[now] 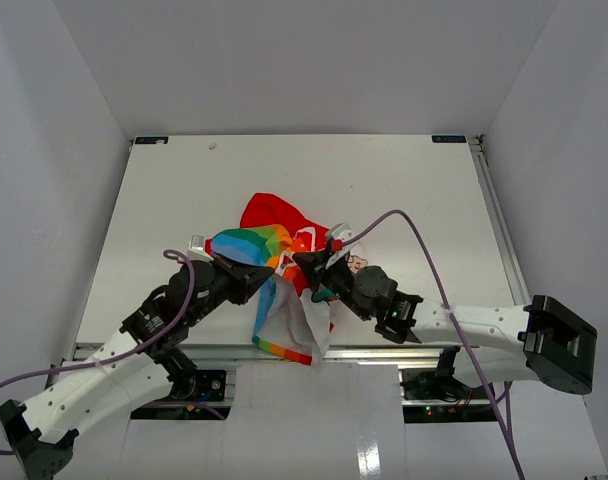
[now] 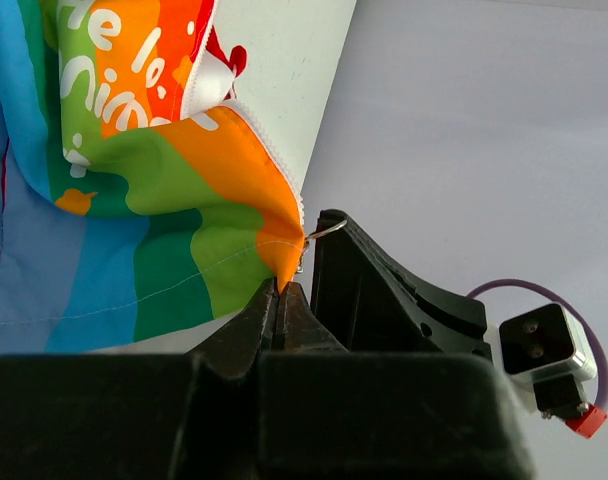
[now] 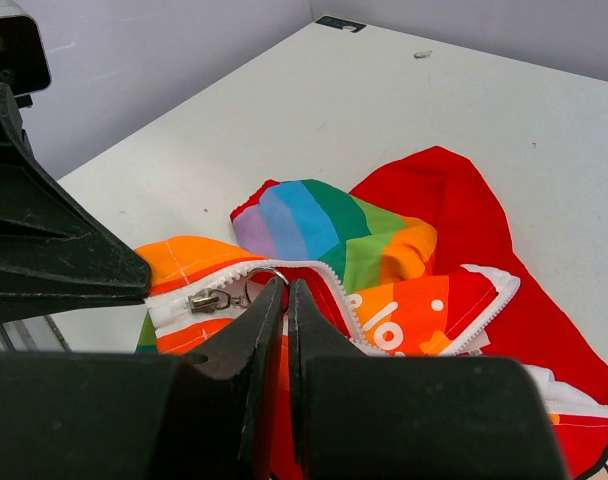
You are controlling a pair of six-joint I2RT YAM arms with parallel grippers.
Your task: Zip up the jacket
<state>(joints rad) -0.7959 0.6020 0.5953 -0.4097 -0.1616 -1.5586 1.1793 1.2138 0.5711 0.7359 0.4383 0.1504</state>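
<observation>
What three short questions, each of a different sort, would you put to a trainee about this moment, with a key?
1. True or false: the left gripper is open and clear of the jacket.
2. What does the right gripper pinch? A: a sleeve cuff. B: the zipper's pull ring. C: nothing.
3. Fill in: the fabric corner between the left gripper's jaws is ____ in colour.
Key: 1 false, it is shut on the jacket's corner; 2 B; 3 orange.
</observation>
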